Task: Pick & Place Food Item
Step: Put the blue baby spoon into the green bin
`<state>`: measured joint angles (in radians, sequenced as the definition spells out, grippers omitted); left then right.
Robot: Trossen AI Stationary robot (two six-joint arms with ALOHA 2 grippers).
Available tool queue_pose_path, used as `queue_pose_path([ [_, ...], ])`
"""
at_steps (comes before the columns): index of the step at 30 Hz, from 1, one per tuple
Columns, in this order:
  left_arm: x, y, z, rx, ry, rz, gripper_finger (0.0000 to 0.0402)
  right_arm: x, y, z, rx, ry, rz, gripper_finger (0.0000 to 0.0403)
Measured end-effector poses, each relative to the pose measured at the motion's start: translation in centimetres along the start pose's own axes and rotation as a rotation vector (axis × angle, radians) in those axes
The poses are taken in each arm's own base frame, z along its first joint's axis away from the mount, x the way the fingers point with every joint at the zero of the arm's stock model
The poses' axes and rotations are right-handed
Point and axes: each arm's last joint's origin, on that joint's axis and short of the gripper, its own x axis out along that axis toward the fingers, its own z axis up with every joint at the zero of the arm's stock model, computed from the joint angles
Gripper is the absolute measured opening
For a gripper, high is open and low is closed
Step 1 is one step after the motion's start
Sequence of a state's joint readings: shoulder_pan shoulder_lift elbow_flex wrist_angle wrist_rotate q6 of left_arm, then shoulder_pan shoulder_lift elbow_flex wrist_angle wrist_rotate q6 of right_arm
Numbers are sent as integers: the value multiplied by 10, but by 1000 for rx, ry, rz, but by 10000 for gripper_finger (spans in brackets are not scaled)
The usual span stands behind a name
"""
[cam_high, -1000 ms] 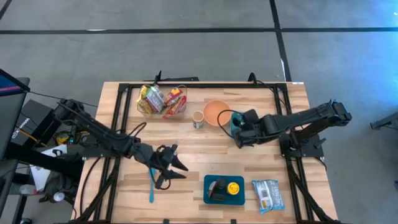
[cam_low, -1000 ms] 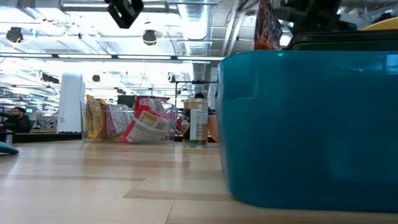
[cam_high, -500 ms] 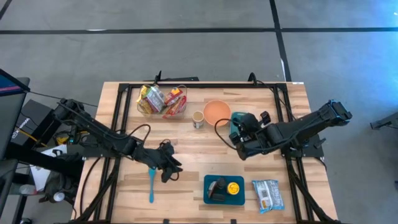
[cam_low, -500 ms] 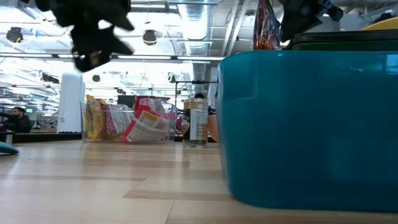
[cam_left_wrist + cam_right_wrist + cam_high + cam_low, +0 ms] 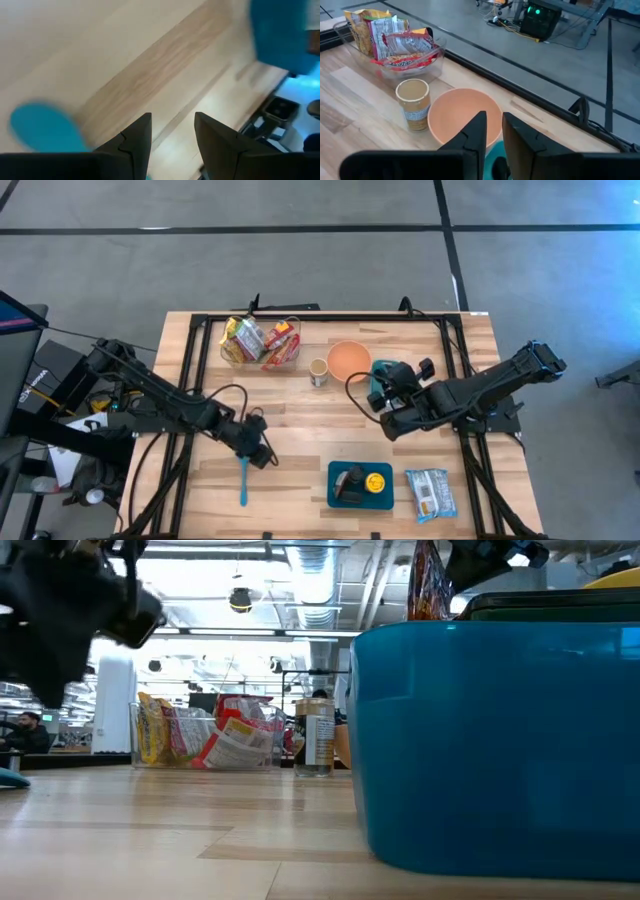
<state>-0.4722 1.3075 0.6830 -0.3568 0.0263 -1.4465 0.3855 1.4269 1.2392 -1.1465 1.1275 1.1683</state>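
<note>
Snack bags lie in a clear bin (image 5: 260,340) at the far left, also seen in the right wrist view (image 5: 390,40). A wrapped snack (image 5: 432,492) lies flat at the near right. My left gripper (image 5: 257,450) is open and empty, pointing down just above a blue spatula (image 5: 243,480). The spatula's blade (image 5: 45,127) shows beside my left fingers. My right gripper (image 5: 388,392) hovers near an orange bowl (image 5: 348,360). Its fingers stand close together with nothing between their tips (image 5: 492,120). A teal thing (image 5: 384,370) lies under it.
A jar stands left of the bowl. A teal tray (image 5: 342,498) with a yellow and a dark item sits at the near edge and fills the low view's right (image 5: 490,740). Bare wood lies between the arms.
My left gripper has drawn back toward the table's left edge, come down and tipped to point at the table beside the spatula. My right gripper has risen, uncovering more of the teal thing.
</note>
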Motion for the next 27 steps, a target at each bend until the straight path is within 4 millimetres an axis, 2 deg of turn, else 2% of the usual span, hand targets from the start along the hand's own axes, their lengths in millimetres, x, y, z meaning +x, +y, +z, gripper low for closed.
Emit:
queue_pose_path([
  [7,0,7,-10,-184,53,88,144,0,0,0,-2,-24,-9,55],
  [16,-2,18,-30,-333,64,216,144,-1,0,1,-4,-73,-25,55],
  [27,-3,22,-40,-319,-95,231,144,-1,0,2,1,-87,-32,55],
])
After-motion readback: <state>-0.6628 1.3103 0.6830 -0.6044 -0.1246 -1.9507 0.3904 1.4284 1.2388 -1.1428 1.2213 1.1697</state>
